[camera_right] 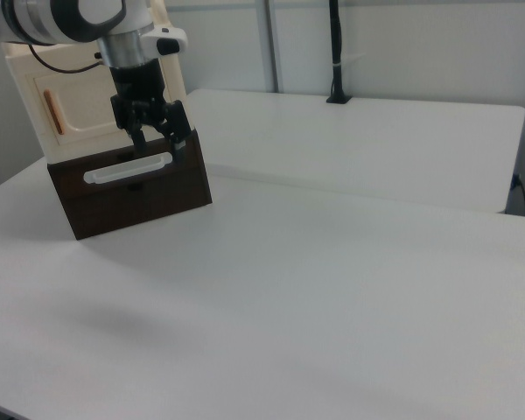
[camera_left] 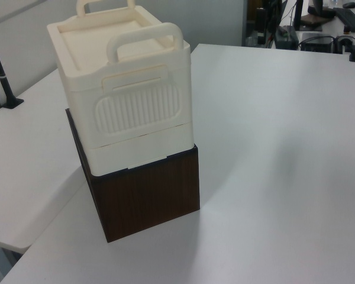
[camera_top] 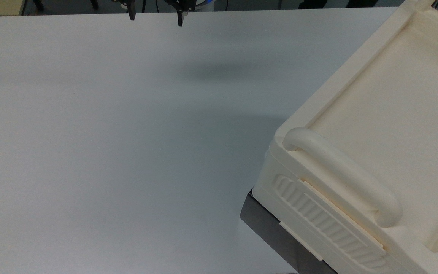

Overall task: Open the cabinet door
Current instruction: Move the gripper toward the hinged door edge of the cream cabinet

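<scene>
gripper open above table, door still closed

in the right view the gripper (camera_right: pixel 160 140) hangs in front of the cream cabinet (camera_right: pixel 74 96), fingers (camera_right: pixel 180 131) apart, nothing btw them. the cabinet door (camera_right: pixel 80 103) sits flush on the cabinet front, w/ a narrow orange strip (camera_right: pixel 54 112) at the right view's left end. the cabinet stands on a dark brown box (camera_right: pixel 131 188), which has a white handle (camera_right: pixel 127 168). in the top view the two fingertips (camera_top: pixel 180 19) show at the far edge of the white table (camera_top: pixel 127 133), well apart from the cabinet.

arm: reaching down from above | gripper (camera_right: pixel 160 142): pointing downward | fingers (camera_top: pixel 132 15): spread apart, holding nothing
</scene>
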